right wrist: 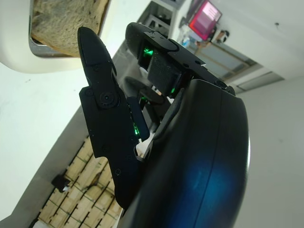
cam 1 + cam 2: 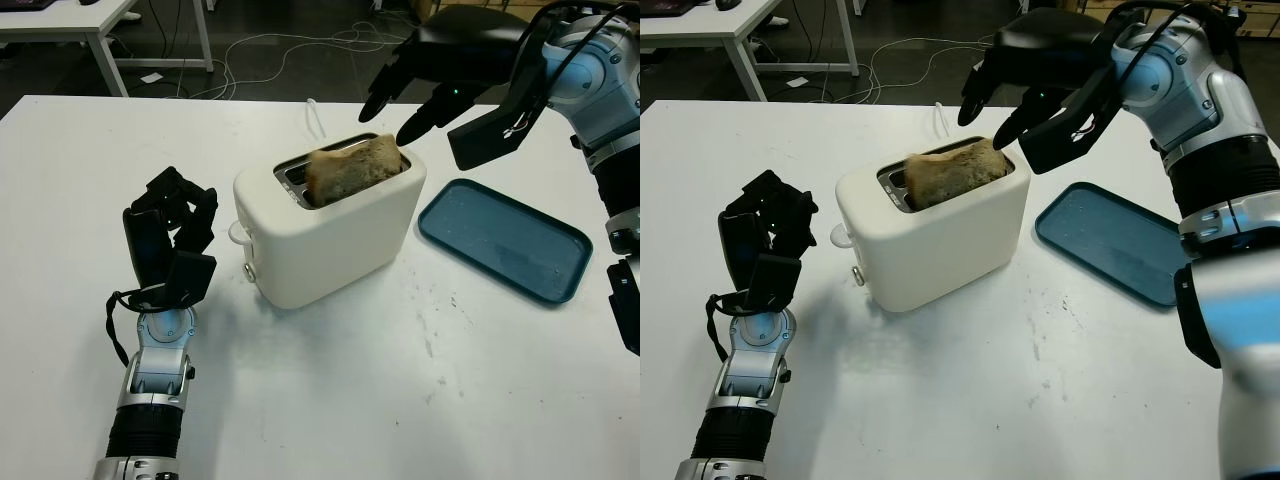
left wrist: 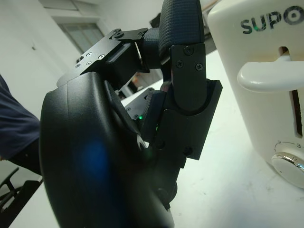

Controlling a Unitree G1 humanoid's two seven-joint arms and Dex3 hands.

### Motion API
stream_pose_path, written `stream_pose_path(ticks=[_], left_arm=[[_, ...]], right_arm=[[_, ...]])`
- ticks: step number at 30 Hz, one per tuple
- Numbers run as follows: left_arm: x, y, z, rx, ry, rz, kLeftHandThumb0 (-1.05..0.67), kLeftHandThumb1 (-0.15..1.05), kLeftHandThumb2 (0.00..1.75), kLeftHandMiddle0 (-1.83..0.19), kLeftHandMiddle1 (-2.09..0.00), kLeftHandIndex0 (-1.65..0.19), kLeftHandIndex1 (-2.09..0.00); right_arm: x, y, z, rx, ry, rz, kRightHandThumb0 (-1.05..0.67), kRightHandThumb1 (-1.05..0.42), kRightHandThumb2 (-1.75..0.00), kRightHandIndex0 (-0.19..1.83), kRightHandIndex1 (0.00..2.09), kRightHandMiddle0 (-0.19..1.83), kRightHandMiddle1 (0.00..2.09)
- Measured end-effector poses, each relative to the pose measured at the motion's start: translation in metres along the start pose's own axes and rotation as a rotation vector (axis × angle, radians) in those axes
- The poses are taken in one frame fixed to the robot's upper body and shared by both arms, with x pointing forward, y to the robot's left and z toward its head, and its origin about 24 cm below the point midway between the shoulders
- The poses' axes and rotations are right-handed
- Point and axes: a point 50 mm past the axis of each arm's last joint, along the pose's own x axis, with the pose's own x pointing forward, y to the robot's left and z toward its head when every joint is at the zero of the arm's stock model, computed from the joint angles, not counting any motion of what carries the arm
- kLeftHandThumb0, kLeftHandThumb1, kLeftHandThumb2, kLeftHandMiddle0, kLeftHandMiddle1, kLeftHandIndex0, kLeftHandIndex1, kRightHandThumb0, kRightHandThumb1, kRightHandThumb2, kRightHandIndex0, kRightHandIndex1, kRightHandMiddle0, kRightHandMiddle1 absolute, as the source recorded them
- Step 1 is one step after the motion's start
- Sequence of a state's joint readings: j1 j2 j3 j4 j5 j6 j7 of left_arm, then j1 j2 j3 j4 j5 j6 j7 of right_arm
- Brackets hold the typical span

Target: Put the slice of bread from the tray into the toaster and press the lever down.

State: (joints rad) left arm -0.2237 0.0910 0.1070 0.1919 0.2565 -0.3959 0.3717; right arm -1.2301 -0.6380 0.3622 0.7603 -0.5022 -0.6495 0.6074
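Observation:
A white toaster (image 2: 335,225) stands mid-table with a browned slice of bread (image 2: 355,168) upright in its slot, the top half sticking out. My right hand (image 2: 390,118) hovers open just above and behind the bread's far end, touching nothing. The blue tray (image 2: 505,238) lies bare to the toaster's right. My left hand (image 2: 170,240) is closed and held upright beside the toaster's left end, a short way from the white lever (image 3: 261,78), which sits high in its slot above a chrome knob (image 3: 287,164).
A white cable (image 2: 318,118) runs from behind the toaster toward the table's far edge. Beyond that edge are a dark floor with loose cables and another white desk (image 2: 70,25). Bare tabletop lies in front of the toaster.

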Motion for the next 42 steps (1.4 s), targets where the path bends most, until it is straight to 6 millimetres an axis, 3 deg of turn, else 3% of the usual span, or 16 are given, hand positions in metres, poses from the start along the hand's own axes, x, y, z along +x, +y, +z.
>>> stream_pose_path(ticks=[4,13,16,21,23,24,25,27,31,35,39,42], left_arm=[[0.0,0.0,0.0,0.0,0.0,0.0,-0.82,0.91,0.37,-1.21,-1.59,-0.91,-1.57],[0.0,0.0,0.0,0.0,0.0,0.0,-0.82,0.91,0.36,-1.2,-1.59,-0.9,-1.57],[0.0,0.0,0.0,0.0,0.0,0.0,-0.82,0.91,0.36,-1.2,-1.59,-0.9,-1.57],[0.001,0.002,0.0,0.007,-0.004,-0.001,-0.8,0.91,0.36,-1.2,-1.6,-0.89,-1.57],[0.001,0.003,0.0,0.013,-0.007,-0.003,-0.8,0.91,0.36,-1.21,-1.6,-0.89,-1.57],[0.002,0.004,0.0,0.019,-0.011,-0.007,-0.8,0.91,0.36,-1.21,-1.6,-0.89,-1.57],[0.003,0.006,0.0,0.028,-0.015,-0.013,-0.79,0.91,0.36,-1.21,-1.6,-0.89,-1.58],[0.005,0.01,0.0,0.047,-0.027,-0.021,-0.8,0.91,0.36,-1.2,-1.6,-0.89,-1.57],[0.01,0.02,0.002,0.098,-0.054,-0.063,-0.8,0.92,0.34,-1.18,-1.56,-0.86,-1.52],[0.023,0.037,0.01,0.213,-0.116,-0.213,-0.81,0.92,0.33,-1.16,-1.52,-0.88,-1.29],[0.035,0.053,0.02,0.331,-0.158,-0.398,-0.85,0.92,0.26,-1.15,-1.45,-0.98,-0.99],[0.044,0.058,0.03,0.395,-0.189,-0.524,-0.86,0.92,0.19,-1.16,-1.17,-1.05,-0.81]], right_arm=[[0.0,0.004,0.0,0.006,-0.002,0.026,-0.58,-0.83,0.0,0.52,0.65,0.94,0.0],[0.001,0.008,0.005,0.006,-0.027,0.066,-0.53,-0.84,0.0,0.55,0.66,0.94,0.01],[0.0,0.005,0.002,0.055,-0.044,-0.076,-0.42,-0.84,-0.01,0.71,0.72,1.04,0.06],[-0.008,0.003,-0.009,0.198,-0.036,-0.378,-0.38,-0.91,-0.03,0.81,1.12,1.15,0.14],[-0.013,0.008,-0.015,0.269,-0.018,-0.493,-0.37,-0.92,-0.07,0.82,1.3,1.14,0.24],[-0.017,0.013,-0.017,0.307,-0.011,-0.535,-0.35,-0.92,-0.1,0.82,1.39,1.08,0.42],[-0.02,0.018,-0.02,0.359,-0.003,-0.583,-0.31,-0.92,-0.16,0.82,1.5,0.93,0.76],[-0.028,0.038,-0.026,0.488,0.032,-0.675,-0.29,-0.92,-0.28,0.81,1.66,0.77,1.19],[-0.044,0.085,-0.032,0.738,0.136,-0.813,-0.32,-0.92,-0.4,0.93,1.73,0.67,1.64],[-0.059,0.132,-0.026,0.976,0.264,-0.94,-0.5,-0.92,-0.39,0.94,1.74,0.66,1.74],[-0.07,0.174,-0.011,1.112,0.378,-0.995,-0.53,-0.92,-0.37,0.94,1.75,0.69,1.68],[-0.074,0.189,0.002,1.16,0.419,-1.025,-0.54,-0.92,-0.35,0.97,1.75,0.69,1.68]])
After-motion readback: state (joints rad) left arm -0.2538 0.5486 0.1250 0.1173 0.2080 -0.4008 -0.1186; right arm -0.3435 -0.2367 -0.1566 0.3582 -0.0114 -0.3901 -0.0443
